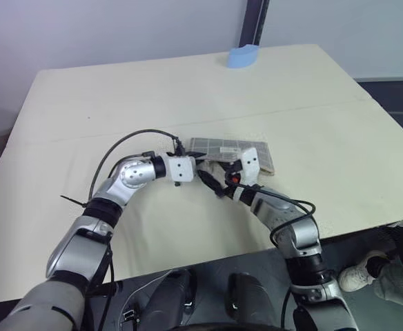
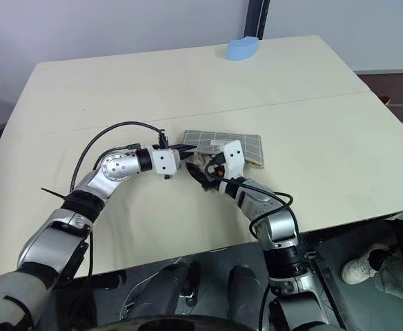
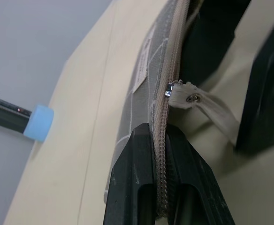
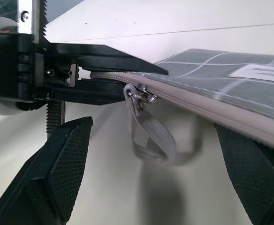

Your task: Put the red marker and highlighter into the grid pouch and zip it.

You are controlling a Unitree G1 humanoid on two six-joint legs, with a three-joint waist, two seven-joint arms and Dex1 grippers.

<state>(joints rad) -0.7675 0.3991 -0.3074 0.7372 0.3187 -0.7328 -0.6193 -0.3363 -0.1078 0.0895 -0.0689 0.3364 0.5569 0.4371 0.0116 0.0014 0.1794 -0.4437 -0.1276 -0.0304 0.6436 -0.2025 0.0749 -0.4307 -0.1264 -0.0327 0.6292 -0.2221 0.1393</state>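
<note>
At mid-tabletop [image 1: 312,83] you see the grid pouch [image 1: 246,148]. The left pincer [image 3: 159,176] is clamped on its zipper edge; the right pincer [image 4: 151,168] stands wide apart around the cord pull [image 4: 148,133], gripping nothing. A blue object [image 1: 242,56] sits at the far edge. The pouch's contents are hidden.

Both arms are jointed silver-grey metal shells with black bands at the joints. A loose black cable loops over the left forearm; another curls beside the right elbow. Each wrist ends in a white boxy block — the left one shows small dark screw holes. The left gripper [image 3: 161,187] has two smooth black fingers with narrow, pointed tips. The right gripper [image 4: 156,183] has broad black fingers with cross-hatched pads [image 4: 71,154]; facing them sits a black screwed bracket and a toothed metal rail.
</note>
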